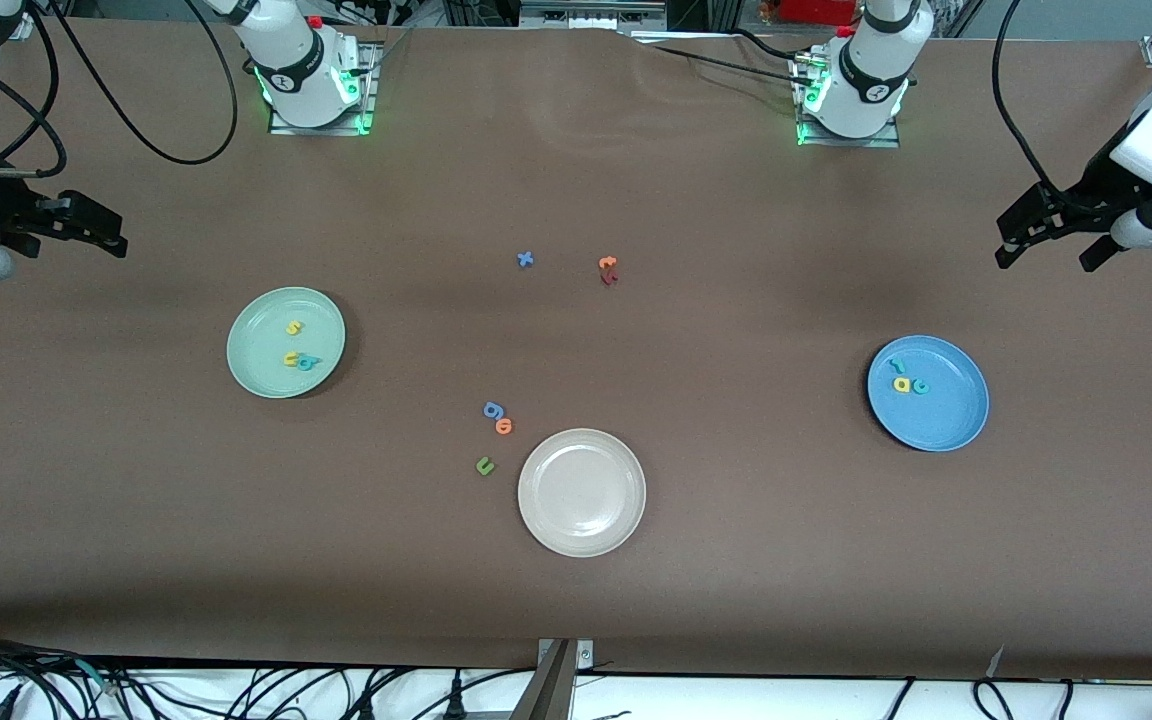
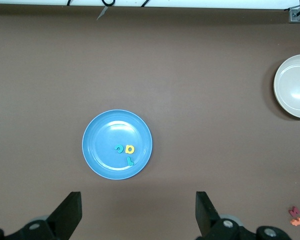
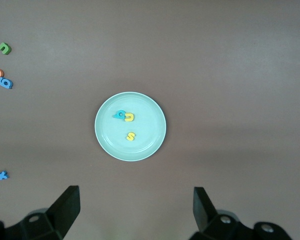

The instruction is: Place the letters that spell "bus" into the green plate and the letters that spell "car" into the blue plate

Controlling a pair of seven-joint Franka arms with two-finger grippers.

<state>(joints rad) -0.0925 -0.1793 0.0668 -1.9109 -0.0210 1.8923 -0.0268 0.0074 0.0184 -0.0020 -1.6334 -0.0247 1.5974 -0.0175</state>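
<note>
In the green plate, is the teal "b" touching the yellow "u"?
Touching. The right wrist view shows the teal "b" pressed against the yellow "u" with no gap, inside the green plate.

The left gripper (image 2: pixel 135 212), fingers spread wide and empty, hangs above the brown table (image 2: pixel 200 65). Below it the blue plate (image 2: pixel 97 160) holds a teal "c" (image 2: pixel 119 148), a yellow "a" (image 2: pixel 130 149) and a teal "r" (image 2: pixel 130 161). A beige plate (image 2: pixel 285 95) and two small reddish letters (image 2: pixel 295 216), possibly touching, sit at the frame edge.
</note>
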